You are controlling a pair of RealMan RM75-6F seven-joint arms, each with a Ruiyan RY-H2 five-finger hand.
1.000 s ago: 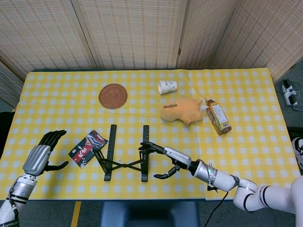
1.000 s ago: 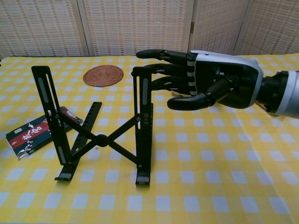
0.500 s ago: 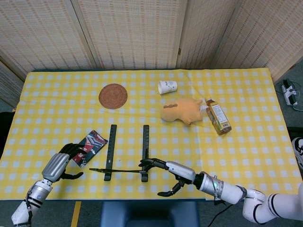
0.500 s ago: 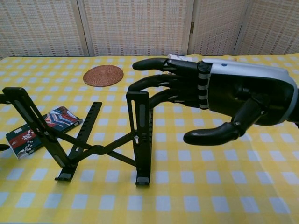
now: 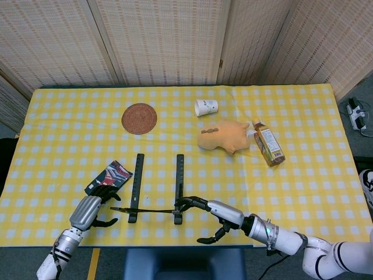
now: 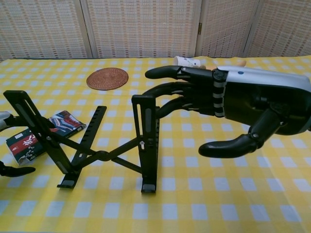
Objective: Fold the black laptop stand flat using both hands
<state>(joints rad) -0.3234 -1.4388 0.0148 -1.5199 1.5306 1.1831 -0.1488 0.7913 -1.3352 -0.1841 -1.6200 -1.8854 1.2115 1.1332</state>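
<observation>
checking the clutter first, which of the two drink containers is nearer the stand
The paper cup. It lies on its side by the far edge, closer to the stand than the bottle, which lies farther right beside the plush toy.

White characters are showing on the dark packet [image 6: 34, 137] lying on the table, but they are too small to read. The bottle [image 5: 268, 144] label and the paper cup [image 5: 206, 107] print are also staying illegible.

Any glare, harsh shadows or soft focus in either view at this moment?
Head view: even light, no glare, only faint shadows under the laptop stand; everything sharp. Chest view: the right hand looms large and near the lens, edges slightly soft; the left hand is cut off at the frame edge.
</observation>
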